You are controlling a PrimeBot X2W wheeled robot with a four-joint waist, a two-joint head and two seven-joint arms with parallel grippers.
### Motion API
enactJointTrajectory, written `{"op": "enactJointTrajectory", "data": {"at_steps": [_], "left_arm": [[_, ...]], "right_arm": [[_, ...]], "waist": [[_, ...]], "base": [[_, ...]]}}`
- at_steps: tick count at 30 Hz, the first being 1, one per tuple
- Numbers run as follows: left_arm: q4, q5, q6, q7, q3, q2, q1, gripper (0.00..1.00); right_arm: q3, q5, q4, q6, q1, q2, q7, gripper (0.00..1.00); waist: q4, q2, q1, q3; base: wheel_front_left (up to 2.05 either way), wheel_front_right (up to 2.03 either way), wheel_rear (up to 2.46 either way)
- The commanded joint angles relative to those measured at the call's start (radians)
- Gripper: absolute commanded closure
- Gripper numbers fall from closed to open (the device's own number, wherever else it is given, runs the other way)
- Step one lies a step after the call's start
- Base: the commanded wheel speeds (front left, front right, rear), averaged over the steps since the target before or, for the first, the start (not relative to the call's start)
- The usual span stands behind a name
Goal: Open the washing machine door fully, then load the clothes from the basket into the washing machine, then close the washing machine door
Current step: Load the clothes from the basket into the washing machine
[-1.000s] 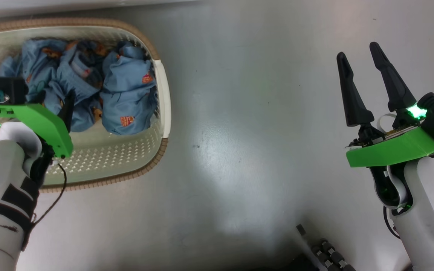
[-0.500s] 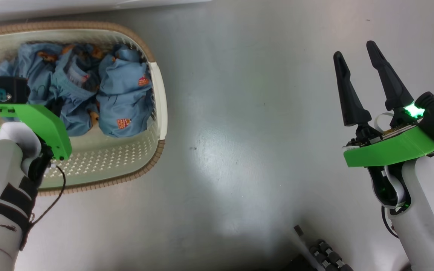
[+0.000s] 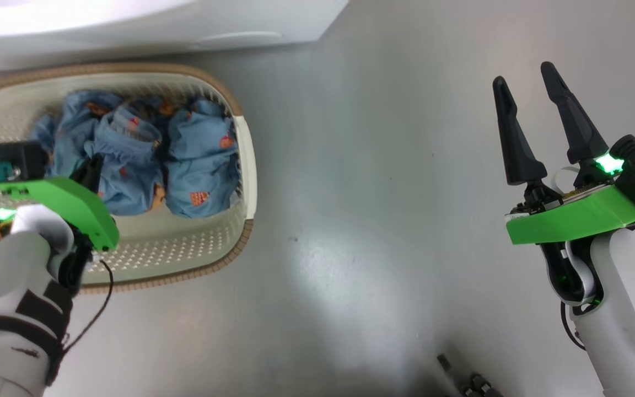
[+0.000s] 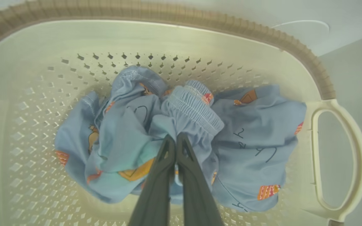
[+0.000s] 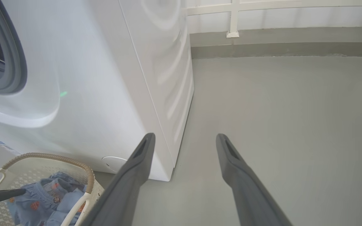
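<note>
The left pincer (image 4: 176, 139) reaches down into the basket (image 3: 247, 165) at the left. Its fingers are pressed together on a bunched fold of the clothes (image 4: 256, 138), which lie heaped inside. The basket stands on the floor (image 3: 378, 193), just in front of the washing machine (image 5: 105, 78). The right pincer (image 3: 523, 75) hovers at the right, spread wide and holding nothing.

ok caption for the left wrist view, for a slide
Left gripper shut on the blue clothes, pinching a waistband fold inside the cream basket.
</note>
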State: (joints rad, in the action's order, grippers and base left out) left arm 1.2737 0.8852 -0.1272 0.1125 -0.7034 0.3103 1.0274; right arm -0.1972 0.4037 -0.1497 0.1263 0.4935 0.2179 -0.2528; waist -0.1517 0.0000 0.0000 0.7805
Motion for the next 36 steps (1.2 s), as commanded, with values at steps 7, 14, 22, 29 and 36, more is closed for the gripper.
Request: {"op": "enactJointTrajectory", "data": {"at_steps": [7,14,22,29,36], "left_arm": [[-0.031,0.029,-0.003,0.109,0.013,0.036,-0.099,1.00],[-0.055,0.025,-0.003,0.145,0.006,0.053,-0.157,1.00],[-0.194,-0.048,0.017,0.149,0.093,0.080,-0.262,1.00],[-0.374,-0.165,0.055,0.149,0.227,0.082,-0.407,1.00],[-0.575,-0.290,0.080,0.149,0.363,0.063,-0.573,1.00]], "right_arm": [[-0.015,-0.004,-0.008,0.004,-0.078,0.007,-0.009,0.00],[-0.016,0.002,-0.025,0.004,-0.128,0.006,-0.009,0.00],[-0.010,0.013,-0.051,0.004,-0.205,0.018,-0.009,0.00],[-0.009,0.018,-0.064,0.004,-0.271,0.029,-0.009,0.00],[-0.006,0.023,-0.068,0.004,-0.339,0.045,-0.009,0.00]], "waist": [[0.037,0.0000,0.0000,-0.153],[0.048,0.0000,0.0000,-0.256],[0.069,0.0000,0.0000,-0.392],[0.085,0.0000,0.0000,-0.498],[0.098,0.0000,0.0000,-0.585]], "base": [[0.00,0.00,0.00],[0.00,0.00,0.00],[0.00,0.00,0.00],[0.00,0.00,0.00],[0.00,0.00,0.00]]}}
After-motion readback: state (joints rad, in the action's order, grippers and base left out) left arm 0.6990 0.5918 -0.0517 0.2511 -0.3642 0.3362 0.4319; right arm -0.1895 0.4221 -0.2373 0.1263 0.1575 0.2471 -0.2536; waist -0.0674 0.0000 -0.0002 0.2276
